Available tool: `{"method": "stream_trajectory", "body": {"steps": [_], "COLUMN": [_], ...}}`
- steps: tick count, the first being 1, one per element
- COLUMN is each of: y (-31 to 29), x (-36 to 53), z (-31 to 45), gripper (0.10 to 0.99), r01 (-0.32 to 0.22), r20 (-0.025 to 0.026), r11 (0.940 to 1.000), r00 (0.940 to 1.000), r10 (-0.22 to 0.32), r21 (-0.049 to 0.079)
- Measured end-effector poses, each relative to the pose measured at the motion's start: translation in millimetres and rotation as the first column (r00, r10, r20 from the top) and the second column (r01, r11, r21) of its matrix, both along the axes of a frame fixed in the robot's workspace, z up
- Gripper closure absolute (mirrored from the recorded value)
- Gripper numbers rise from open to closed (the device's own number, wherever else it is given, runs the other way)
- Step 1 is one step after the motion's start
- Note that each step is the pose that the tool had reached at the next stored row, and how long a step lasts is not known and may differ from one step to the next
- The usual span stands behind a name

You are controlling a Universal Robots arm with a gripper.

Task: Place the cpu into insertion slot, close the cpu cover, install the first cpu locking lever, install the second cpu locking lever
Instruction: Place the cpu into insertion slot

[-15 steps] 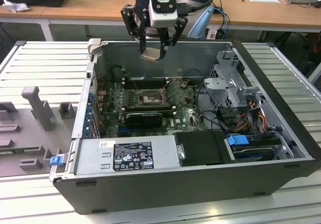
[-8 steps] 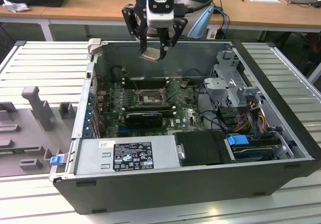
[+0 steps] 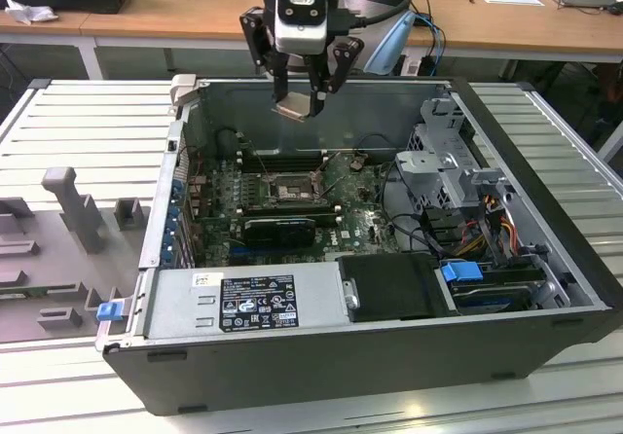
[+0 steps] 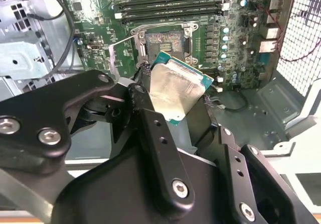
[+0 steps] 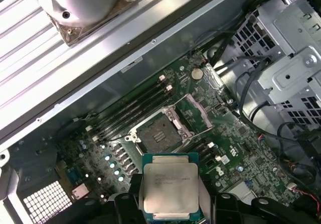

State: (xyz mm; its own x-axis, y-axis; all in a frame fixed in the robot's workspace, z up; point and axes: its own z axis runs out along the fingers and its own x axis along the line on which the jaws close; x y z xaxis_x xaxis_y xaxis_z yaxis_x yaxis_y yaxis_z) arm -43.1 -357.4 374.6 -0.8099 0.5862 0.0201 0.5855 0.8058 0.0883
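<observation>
My gripper (image 3: pixel 297 101) hangs above the inside of the open computer case (image 3: pixel 545 210), shut on the cpu (image 3: pixel 292 110). In both wrist views the cpu (image 4: pixel 176 88) (image 5: pixel 170 190) is a square chip with a dull silver top and a green rim, held by its edges between the black fingers (image 4: pixel 145 108). It is well above the green motherboard (image 5: pixel 241 148). The insertion slot (image 5: pixel 157 133) (image 4: pixel 163 42) (image 3: pixel 289 189) lies bare, a dark square with a metal rim. The cpu cover (image 5: pixel 198 114) stands raised at one side of the slot.
Long black memory slots (image 4: pixel 170 3) run beside the socket. A black graphics card (image 3: pixel 282 228), a grey power supply (image 3: pixel 243 300), a black box (image 3: pixel 394 288) and a metal drive cage with cables (image 3: pixel 458 157) fill the case. Grey fixtures (image 3: pixel 73 205) stand on the exterior view's left.
</observation>
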Motion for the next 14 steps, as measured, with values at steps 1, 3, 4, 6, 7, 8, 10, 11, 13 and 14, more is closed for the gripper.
{"method": "stream_trajectory", "body": {"steps": [1,3,4,6,7,8,10,11,13,14], "y": [0.0,0.0,0.0,0.0,0.0,0.0,0.0,0.0,0.0,0.0], "x": [0.0,0.0,0.0,0.0,0.0,0.0,0.0,-0.1,0.0,0.0], "z": [0.0,0.0,0.0,0.0,-0.1,-0.1,-0.1,-0.2,-0.2,-0.2], "gripper": [0.557,0.557,0.557,0.557,0.557,0.557,0.557,0.557,0.557,0.557], "r01": [0.011,0.023,0.028,0.040,0.053,0.065,0.095,0.117,0.143,0.160], "r20": [-0.0001,-0.0001,0.0000,0.0000,0.0000,0.0000,0.0000,0.0000,0.0000,0.0000], "r11": [0.9999,0.9997,0.9996,0.9992,0.9986,0.9979,0.9954,0.9931,0.9897,0.9871], "r00": [0.9999,0.9997,0.9996,0.9992,0.9986,0.9979,0.9954,0.9931,0.9897,0.9871], "r10": [-0.011,-0.023,-0.028,-0.040,-0.053,-0.065,-0.095,-0.117,-0.143,-0.160], "r21": [0.000,0.000,0.000,0.000,0.000,0.000,0.000,0.000,0.000,0.000]}}
